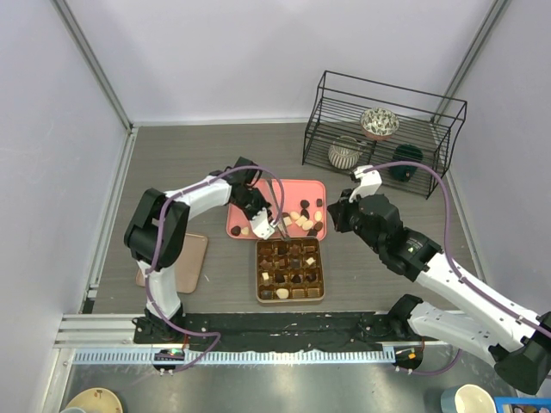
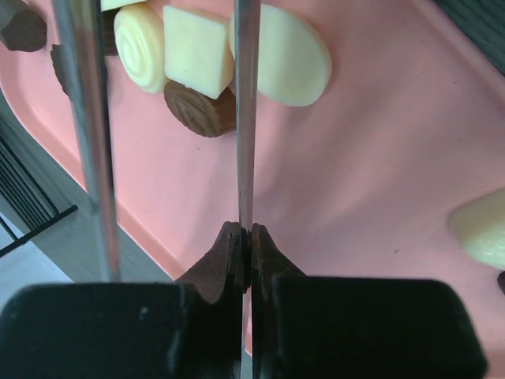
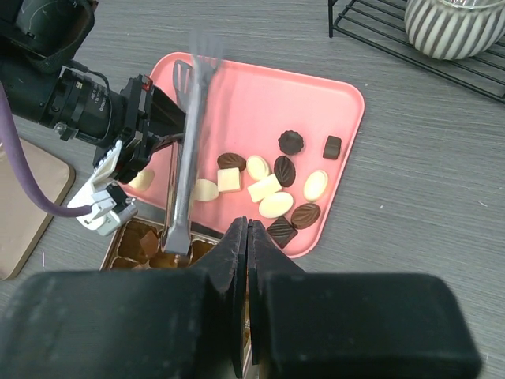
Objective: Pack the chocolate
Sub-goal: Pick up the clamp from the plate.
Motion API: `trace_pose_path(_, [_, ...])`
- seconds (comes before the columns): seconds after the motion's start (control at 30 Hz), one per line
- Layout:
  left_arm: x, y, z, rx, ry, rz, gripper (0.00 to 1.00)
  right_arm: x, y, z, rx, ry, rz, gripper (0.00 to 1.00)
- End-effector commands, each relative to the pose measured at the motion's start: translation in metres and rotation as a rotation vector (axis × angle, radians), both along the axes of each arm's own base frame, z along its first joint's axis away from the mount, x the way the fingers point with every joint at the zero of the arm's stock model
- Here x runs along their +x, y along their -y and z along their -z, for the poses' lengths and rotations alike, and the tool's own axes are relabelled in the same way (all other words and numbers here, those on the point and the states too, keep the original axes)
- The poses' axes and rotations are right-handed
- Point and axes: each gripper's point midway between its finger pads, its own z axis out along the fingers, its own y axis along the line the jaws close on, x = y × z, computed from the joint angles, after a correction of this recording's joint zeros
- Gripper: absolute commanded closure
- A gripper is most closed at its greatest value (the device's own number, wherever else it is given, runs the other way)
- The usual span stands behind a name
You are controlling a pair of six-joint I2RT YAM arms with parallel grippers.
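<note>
**A:** Both arms were crowded over the middle of the worktop (image 1: 172, 155). What was the worry?

**B:** A clash, first of all. The right gripper (image 3: 246, 237), pinched closed on nothing, hung at 3 o'clock of the pink tray (image 1: 301, 188). The left gripper (image 2: 243, 237) was near it, clamped tight on the metal tongs (image 3: 185, 158). One wide swing from either arm and they'd have bumped.

**A:** And on the smaller side?

**B:** The tongs themselves. They had long thin blades, and on smooth chocolate (image 3: 276, 204) they could have skidded. That might have flicked a piece off the tray, or dropped it short of the gold box (image 1: 290, 271) at the tray's 6 o'clock. I couldn't tell whether a piece was pinched.

**A:** Where did the chocolate lie?

**B:** It was loose toward the tray's 5 o'clock corner, with more sitting in the box's cells.

**A:** What did the views add?

**B:** Only the top view gave the whole wire rack (image 1: 379, 129) at 1 o'clock and the box's whole grid. The right wrist view showed the tongs full length, though blurred. The left wrist view alone showed the blades standing apart close up, and the swirl on a cream round (image 2: 138, 39).
</note>
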Motion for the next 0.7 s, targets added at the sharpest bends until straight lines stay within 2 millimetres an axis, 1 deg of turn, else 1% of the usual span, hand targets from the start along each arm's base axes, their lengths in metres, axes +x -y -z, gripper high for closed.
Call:
trace_pose_path(0.0, [0.008, 0.014, -0.040, 0.041, 0.348, 0.394, 1.00, 0.004, -0.003, -0.019, 0.040, 0.029, 0.005, 0.95])
trace_pose_path(0.03, [0.007, 0.013, -0.044, 0.037, 0.343, 0.369, 1.00, 0.005, -0.004, -0.020, 0.038, 0.030, 0.003, 0.95])
trace_pose_path(0.07, [0.007, 0.009, -0.046, 0.027, 0.311, 0.306, 1.00, 0.005, -0.005, -0.020, 0.034, 0.030, 0.000, 0.95])
trace_pose_path(0.1, [0.005, 0.008, -0.060, 0.005, 0.314, 0.268, 1.00, 0.006, -0.006, -0.020, 0.031, 0.028, 0.000, 0.95])
trace_pose_path(0.13, [0.003, 0.006, -0.067, -0.014, 0.294, 0.212, 1.00, 0.008, -0.006, -0.025, 0.029, 0.039, -0.002, 0.95])
trace_pose_path(0.17, [0.002, 0.005, -0.075, -0.050, 0.228, 0.089, 1.00, 0.009, -0.006, -0.028, 0.026, 0.049, -0.002, 0.95])
trace_pose_path(0.2, [0.003, 0.004, -0.097, -0.090, 0.212, -0.016, 1.00, 0.010, -0.007, -0.030, 0.021, 0.054, -0.008, 0.95])
trace_pose_path(0.23, [0.004, 0.004, -0.111, -0.118, 0.175, -0.110, 1.00, 0.012, -0.007, -0.038, 0.013, 0.074, -0.011, 0.95])
trace_pose_path(0.27, [-0.006, -0.003, -0.114, -0.143, 0.018, -0.298, 1.00, 0.013, -0.008, -0.041, 0.009, 0.082, -0.014, 0.95])
trace_pose_path(0.3, [0.003, 0.001, -0.148, -0.201, 0.003, -0.392, 1.00, 0.016, -0.008, -0.048, 0.012, 0.097, -0.010, 0.94])
trace_pose_path(0.33, [0.002, -0.001, -0.160, -0.224, -0.058, -0.471, 1.00, 0.018, -0.009, -0.050, 0.006, 0.103, -0.011, 0.93])
trace_pose_path(0.37, [-0.016, -0.014, -0.157, -0.189, -0.199, -0.569, 1.00, 0.019, -0.010, -0.055, 0.001, 0.116, -0.019, 0.90])
trace_pose_path(0.4, [-0.019, -0.012, -0.185, -0.253, -0.279, -0.659, 1.00, 0.019, -0.012, -0.062, 0.011, 0.125, -0.031, 0.88])
trace_pose_path(0.43, [-0.036, -0.011, -0.192, -0.272, -0.391, -0.686, 1.00, 0.020, -0.014, -0.066, 0.018, 0.133, -0.040, 0.84])
trace_pose_path(0.47, [-0.045, -0.013, -0.199, -0.284, -0.457, -0.727, 1.00, 0.019, -0.017, -0.069, 0.021, 0.139, -0.055, 0.81])
trace_pose_path(0.5, [-0.064, -0.016, -0.202, -0.280, -0.576, -0.812, 1.00, 0.019, -0.018, -0.074, 0.031, 0.150, -0.066, 0.74])
trace_pose_path(0.53, [-0.079, -0.011, -0.217, -0.333, -0.664, -0.813, 1.00, 0.016, -0.019, -0.079, 0.043, 0.162, -0.085, 0.70])
trace_pose_path(0.57, [-0.085, -0.015, -0.225, -0.372, -0.733, -0.844, 1.00, 0.014, -0.020, -0.083, 0.053, 0.171, -0.100, 0.66])
trace_pose_path(0.6, [-0.095, -0.013, -0.233, -0.408, -0.814, -0.855, 1.00, 0.010, -0.020, -0.086, 0.054, 0.180, -0.123, 0.56])
trace_pose_path(0.63, [-0.115, -0.010, -0.246, -0.447, -0.959, -0.865, 1.00, 0.002, -0.025, -0.089, 0.072, 0.184, -0.178, 0.50])
trace_pose_path(0.67, [-0.120, -0.012, -0.254, -0.482, -1.044, -0.880, 1.00, -0.008, -0.021, -0.100, 0.100, 0.217, -0.196, 0.44])
